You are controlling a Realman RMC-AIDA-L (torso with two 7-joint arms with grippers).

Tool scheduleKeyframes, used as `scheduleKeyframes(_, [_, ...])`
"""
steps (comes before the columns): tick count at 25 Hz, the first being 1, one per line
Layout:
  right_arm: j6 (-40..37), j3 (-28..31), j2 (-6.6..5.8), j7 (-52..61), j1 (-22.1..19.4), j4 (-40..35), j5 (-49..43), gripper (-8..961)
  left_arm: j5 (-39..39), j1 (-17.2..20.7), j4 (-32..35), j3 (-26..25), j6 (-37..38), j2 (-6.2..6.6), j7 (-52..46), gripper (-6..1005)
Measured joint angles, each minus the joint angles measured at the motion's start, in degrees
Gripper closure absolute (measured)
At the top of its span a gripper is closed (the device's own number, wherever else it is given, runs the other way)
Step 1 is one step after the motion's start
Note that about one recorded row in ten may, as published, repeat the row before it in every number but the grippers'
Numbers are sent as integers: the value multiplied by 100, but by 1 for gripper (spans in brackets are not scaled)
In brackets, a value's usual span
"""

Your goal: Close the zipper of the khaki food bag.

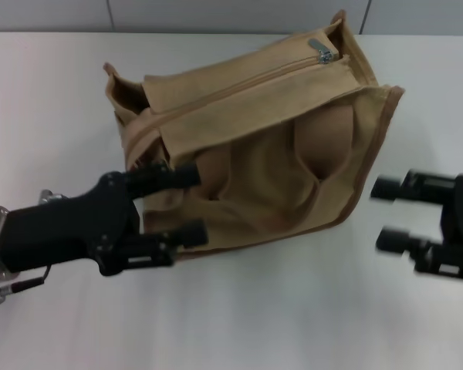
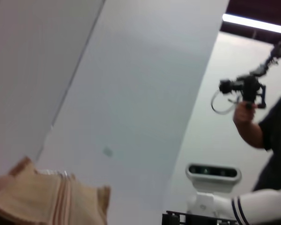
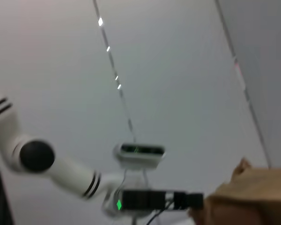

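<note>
The khaki food bag lies tilted in the middle of the white table. Its zipper runs along the top panel, and the silver pull tab sits at the far right end. My left gripper is open at the bag's near left corner, one finger over the side and the other at the bottom edge. To the right, my right gripper is open, a little way off the bag's brown-trimmed edge. A bit of bag fabric shows in the left wrist view, and a corner in the right wrist view.
The white table reaches a grey wall at the back. In the left wrist view a person stands beyond the table holding a black device. The right wrist view shows my left arm across the table.
</note>
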Motion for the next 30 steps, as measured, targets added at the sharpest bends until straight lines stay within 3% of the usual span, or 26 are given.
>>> scheduleKeyframes(12, [477,0,223,-203,173,118,-1241,329,1255,-91,174,-26,-353,21,11,170])
scheduleKeyframes(25, [552,-26,267,-202,375,251,-1453,329,1235,-121,320,-40,211,13,59,172])
scheduleKeyframes(30, [738,-32,342,-205,454,319,-1663,329,1578,-164,278,-4,13,-141,620,172])
